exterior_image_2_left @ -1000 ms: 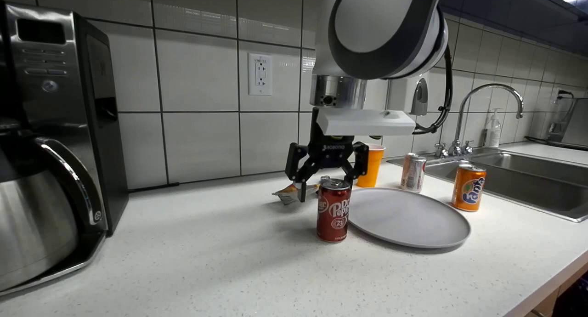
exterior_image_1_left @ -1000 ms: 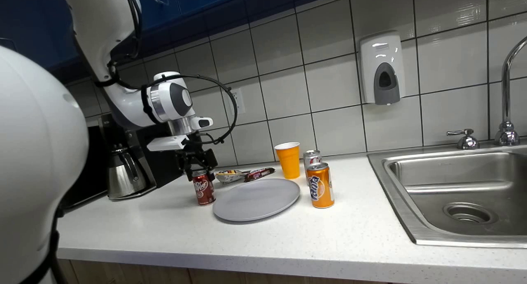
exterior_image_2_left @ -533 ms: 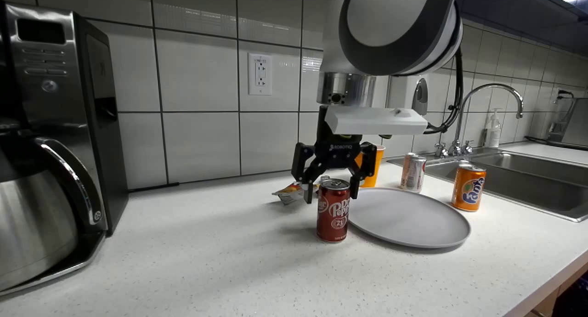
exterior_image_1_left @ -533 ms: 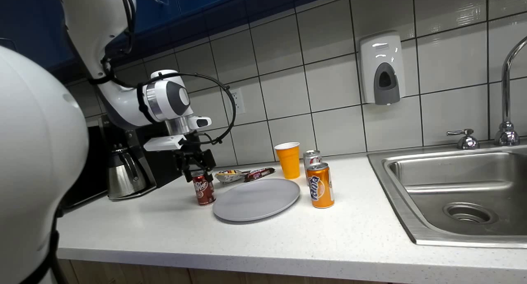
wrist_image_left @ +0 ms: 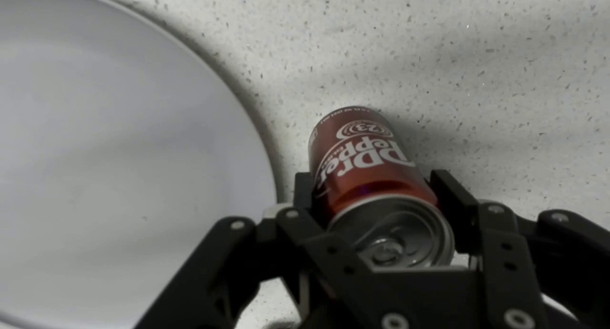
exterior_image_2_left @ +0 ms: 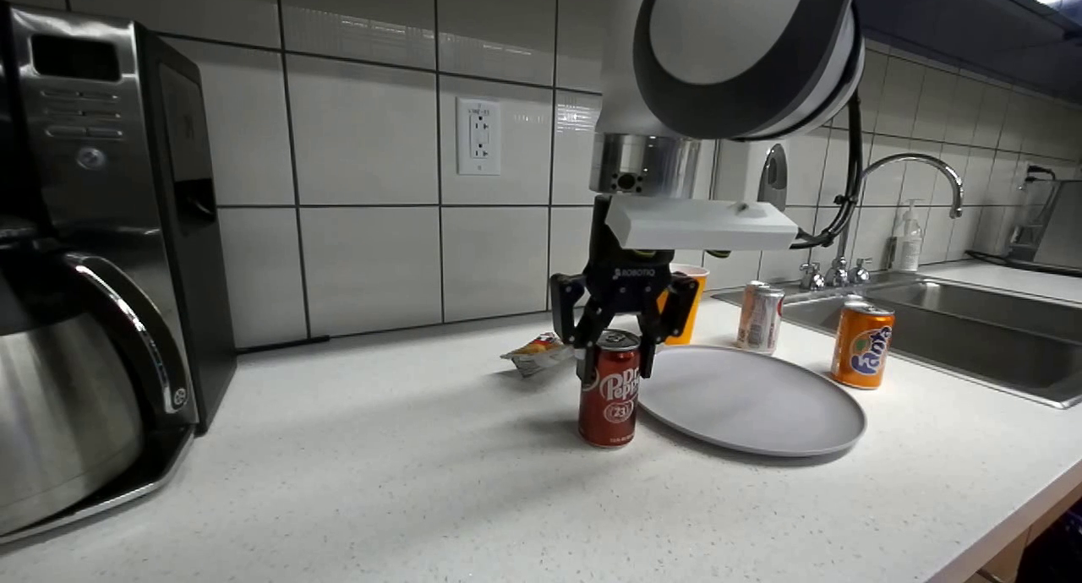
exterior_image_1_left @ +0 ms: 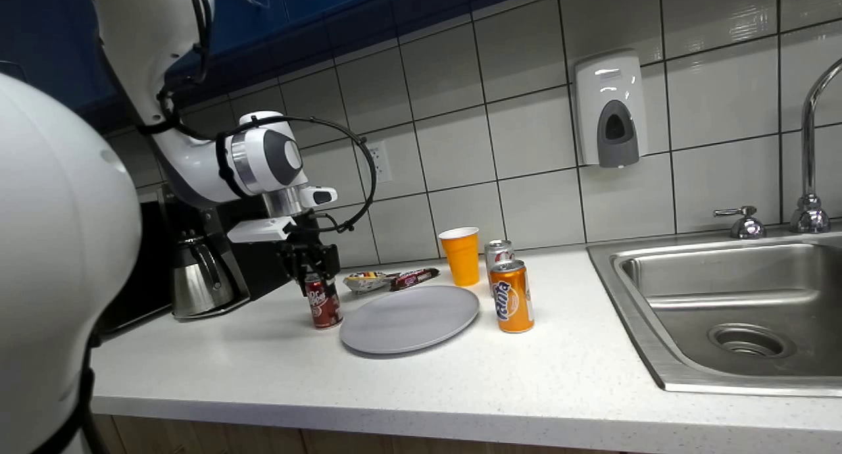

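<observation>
Jaws drawn in, and the Dr Pepper can [exterior_image_2_left: 609,410] nudged a touch!

That's contact, as I see it from over here: the gripper [exterior_image_2_left: 618,375] has its pads [wrist_image_left: 450,190] against both flanks of the can, on the upper body below the lid [wrist_image_left: 414,219], so call it clamped on. Can's near enough upright on the countertop [exterior_image_2_left: 338,482], just beside the grey plate [exterior_image_2_left: 752,401], with a snack packet [exterior_image_2_left: 534,356] nearer the wall.

Now, handling! Thin metal sides, I'd judge: firm under a steady pinch, likely to dent under a hard one, and that smooth printed surface could well slide. Heavy or light? No telling how full it is. Where to hold? Square across the body, I'd say, a shade lower than this grip.
</observation>
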Tool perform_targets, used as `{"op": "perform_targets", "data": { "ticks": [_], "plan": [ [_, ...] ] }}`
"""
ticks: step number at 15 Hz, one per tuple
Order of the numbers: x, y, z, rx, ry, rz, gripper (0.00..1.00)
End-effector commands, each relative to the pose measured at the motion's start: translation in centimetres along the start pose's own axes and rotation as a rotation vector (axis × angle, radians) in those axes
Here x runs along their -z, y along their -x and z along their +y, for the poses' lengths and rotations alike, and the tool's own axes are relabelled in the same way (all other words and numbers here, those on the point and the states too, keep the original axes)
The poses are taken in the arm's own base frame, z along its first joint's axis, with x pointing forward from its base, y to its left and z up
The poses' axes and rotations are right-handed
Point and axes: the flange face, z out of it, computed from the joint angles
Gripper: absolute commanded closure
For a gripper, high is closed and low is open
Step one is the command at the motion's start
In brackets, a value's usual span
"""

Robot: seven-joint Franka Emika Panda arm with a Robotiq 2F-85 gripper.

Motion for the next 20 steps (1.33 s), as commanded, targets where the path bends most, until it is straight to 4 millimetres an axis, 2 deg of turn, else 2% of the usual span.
{"op": "perform_targets", "data": {
  "ticks": [1,10,20],
  "plan": [
    [1.1,0.5,0.4,0.015,-0.023,0.016,0.62],
    [4.2,0.3,0.8,0.001,-0.056,0.048,0.62],
    [5.3,0.4,4.2,-0.053,-0.065,0.053,0.62]
  ]
}}
